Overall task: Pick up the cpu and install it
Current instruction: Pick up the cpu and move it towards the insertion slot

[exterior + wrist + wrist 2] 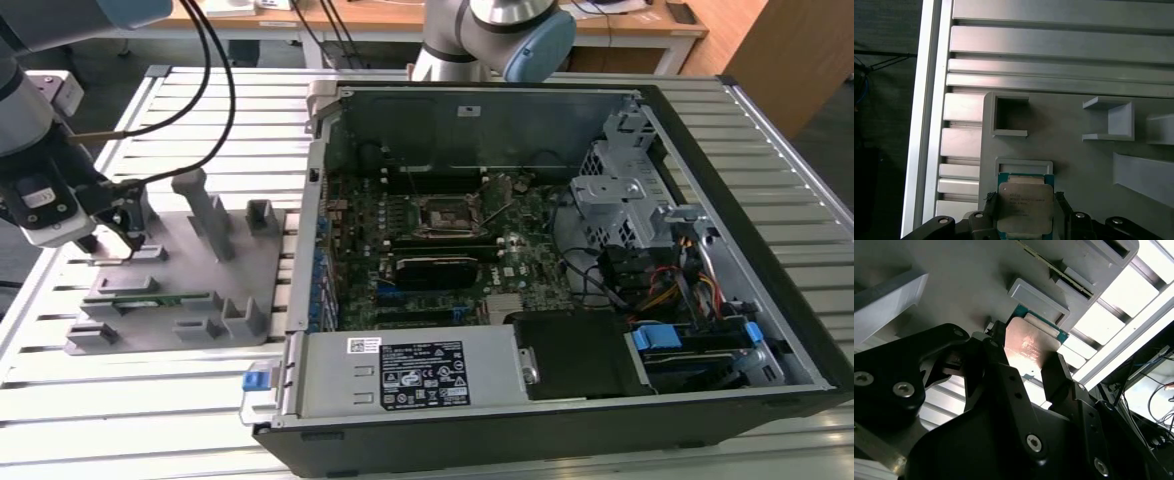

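Note:
The cpu point(1026, 202), a small flat square chip with a silvery top and green edges, sits between the fingers of my gripper point(1026, 210). A black finger point(991, 205) presses on each of two opposite sides. The second wrist view shows the same hold: the cpu point(1029, 342) is clamped in my gripper point(1026, 360) just above the grey plastic fixture point(954, 285). In the exterior view my gripper point(114, 243) is low over the far left part of that fixture point(187, 300). The dark square socket point(445, 215) lies in the open computer case.
The open computer case point(561, 270) fills the exterior view's right, with a drive cage and cables inside. Upright posts point(207, 210) rise from the fixture close to my gripper. A long green circuit strip point(150, 298) lies in the fixture. A second robot arm point(501, 30) stands behind the case.

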`<state>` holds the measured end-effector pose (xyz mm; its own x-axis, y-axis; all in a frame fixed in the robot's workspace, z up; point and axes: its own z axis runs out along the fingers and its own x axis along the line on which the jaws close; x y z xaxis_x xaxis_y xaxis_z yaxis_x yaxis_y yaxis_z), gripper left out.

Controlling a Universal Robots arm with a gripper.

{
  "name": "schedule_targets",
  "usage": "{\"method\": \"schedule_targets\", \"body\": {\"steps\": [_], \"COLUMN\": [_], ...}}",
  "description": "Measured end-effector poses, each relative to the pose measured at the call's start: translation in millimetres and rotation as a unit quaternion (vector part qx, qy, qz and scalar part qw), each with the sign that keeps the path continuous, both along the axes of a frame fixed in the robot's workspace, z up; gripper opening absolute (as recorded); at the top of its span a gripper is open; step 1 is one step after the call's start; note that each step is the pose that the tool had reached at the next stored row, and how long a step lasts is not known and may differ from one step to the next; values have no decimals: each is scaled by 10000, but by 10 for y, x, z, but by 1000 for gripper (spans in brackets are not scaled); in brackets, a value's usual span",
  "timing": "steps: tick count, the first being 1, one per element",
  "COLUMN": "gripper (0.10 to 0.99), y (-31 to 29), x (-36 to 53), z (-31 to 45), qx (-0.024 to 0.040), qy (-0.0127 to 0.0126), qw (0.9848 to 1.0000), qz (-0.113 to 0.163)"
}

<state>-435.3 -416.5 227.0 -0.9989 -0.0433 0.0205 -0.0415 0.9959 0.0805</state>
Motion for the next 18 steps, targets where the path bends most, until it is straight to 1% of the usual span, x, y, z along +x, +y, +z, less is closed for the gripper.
{"method": "schedule_targets", "body": {"steps": [11, 18], "gripper": [529, 529], "y": [0, 0], "x": [-1, -1], "z": [25, 83], "qx": [-1, 0], "qy": [1, 1], "qw": [10000, 10000], "qz": [0, 0]}}
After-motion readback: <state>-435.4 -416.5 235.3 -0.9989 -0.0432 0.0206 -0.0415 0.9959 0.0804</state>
